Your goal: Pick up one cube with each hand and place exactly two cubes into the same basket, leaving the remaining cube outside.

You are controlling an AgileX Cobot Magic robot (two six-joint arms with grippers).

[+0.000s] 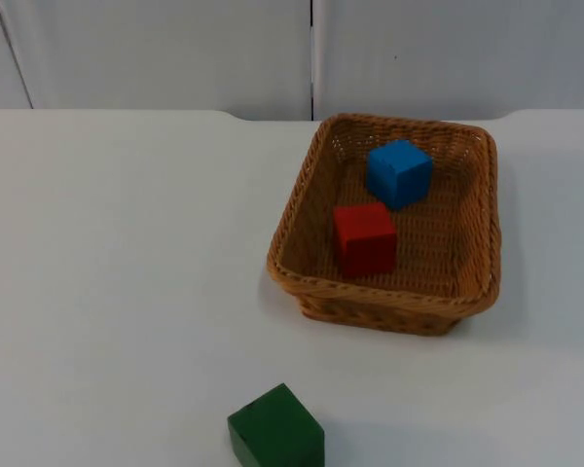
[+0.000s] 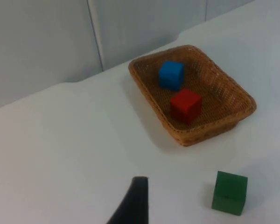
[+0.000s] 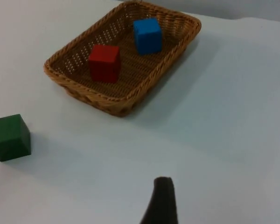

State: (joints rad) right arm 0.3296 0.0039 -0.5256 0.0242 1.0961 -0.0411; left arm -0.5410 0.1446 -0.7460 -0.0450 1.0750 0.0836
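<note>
The white bench (image 1: 127,292) runs back to a grey wall (image 1: 156,49) and carries everything here. On it sits a woven basket (image 1: 487,224), tan and rectangular, standing right of the middle in the top view with its far rim near the wall. Two cubes lie on the basket's floor: the red cube (image 1: 364,237) toward the near rim, and the blue cube (image 1: 399,172) behind it toward the far rim, the two close together but whether they touch cannot be told. The green cube (image 1: 276,429) stands outside on the bare bench, well apart from the basket and on the near side of it, resting flat. The left wrist view takes in the basket with both cubes inside and the green cube outside it, and a single black fingertip of the left claw (image 2: 133,203) hangs above the bench, holding nothing visible; whether it is open or closed cannot be told. The right claw (image 3: 161,200) likewise presents one dark fingertip over bare bench, apart from the basket, and its state cannot be told either
</note>
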